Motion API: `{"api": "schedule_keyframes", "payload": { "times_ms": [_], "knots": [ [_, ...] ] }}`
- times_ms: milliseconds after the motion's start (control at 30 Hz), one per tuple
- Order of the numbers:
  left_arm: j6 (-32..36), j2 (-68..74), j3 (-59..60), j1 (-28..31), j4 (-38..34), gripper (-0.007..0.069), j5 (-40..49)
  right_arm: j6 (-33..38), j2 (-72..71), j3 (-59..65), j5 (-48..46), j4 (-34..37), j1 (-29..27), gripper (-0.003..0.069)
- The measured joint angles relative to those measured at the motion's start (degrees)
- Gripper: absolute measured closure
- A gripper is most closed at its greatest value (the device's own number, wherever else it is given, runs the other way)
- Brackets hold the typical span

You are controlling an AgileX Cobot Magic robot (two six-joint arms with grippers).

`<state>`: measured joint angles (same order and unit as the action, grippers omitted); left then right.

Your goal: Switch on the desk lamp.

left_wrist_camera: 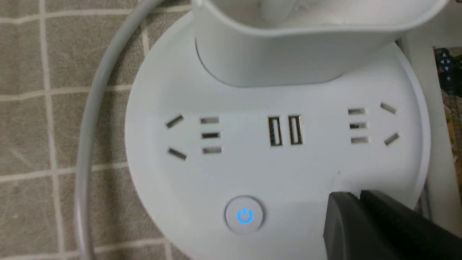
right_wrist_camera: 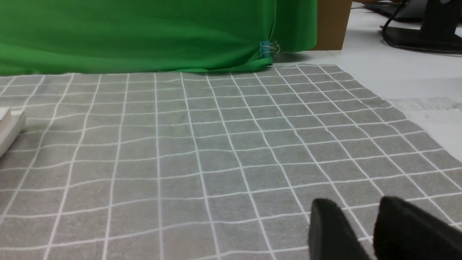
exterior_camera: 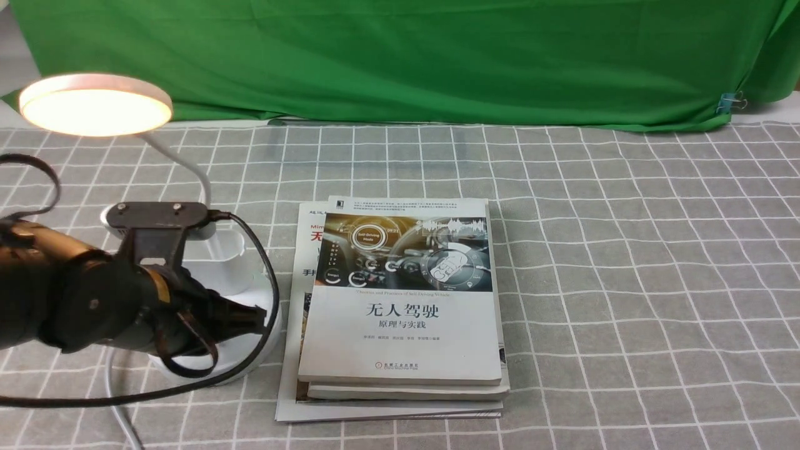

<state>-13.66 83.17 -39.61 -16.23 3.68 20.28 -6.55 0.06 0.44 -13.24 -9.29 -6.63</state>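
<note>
A grey checked table [exterior_camera: 625, 281] carries a stack of books [exterior_camera: 400, 325]. Just beside the stack, on the robot's left, stands the desk lamp [exterior_camera: 94, 103], its round head glowing warm. In the left wrist view the lamp's base [left_wrist_camera: 252, 169] shows sockets, two USB ports and a cup holder [left_wrist_camera: 288, 54] with the lamp's stem visible inside. The left tool [left_wrist_camera: 355, 196], fingers pressed together and gripping nothing, sits low over the base's edge, near the blue-lit power button [left_wrist_camera: 244, 215]. The right tool [right_wrist_camera: 361, 213], fingers slightly apart and empty, hovers over bare cloth, well apart from the lamp. The lamp looks lit, so a second press could switch it off. The arm's looping cable [exterior_camera: 272, 300] might also snag the base.
</note>
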Motion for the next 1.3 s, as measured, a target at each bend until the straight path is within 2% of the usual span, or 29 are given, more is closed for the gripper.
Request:
{"api": "schedule_keyframes", "payload": {
  "times_ms": [333,567,800,1000,1300],
  "knots": [
    [0.71,-24.07,14.97,0.0,-1.61,0.0606,-0.14,0.0,0.0,0.0,0.0,0.0,0.0,0.0414],
    [1.14,-50.45,20.68,0.0,-8.77,0.0606,0.02,0.0,0.0,0.0,0.0,0.0,0.0,0.0414],
    [10.94,-68.33,20.68,0.0,-10.44,0.0606,0.36,0.0,0.0,0.0,0.0,0.0,0.0,0.0414],
    [12.07,-75.31,20.68,0.0,-10.44,0.0606,0.69,0.0,0.0,0.0,0.0,0.0,0.0,0.0414],
    [12.52,-75.89,20.74,0.0,-10.44,0.0606,0.56,0.0,0.0,0.0,0.0,0.0,0.0,0.0414]
  ]
}}
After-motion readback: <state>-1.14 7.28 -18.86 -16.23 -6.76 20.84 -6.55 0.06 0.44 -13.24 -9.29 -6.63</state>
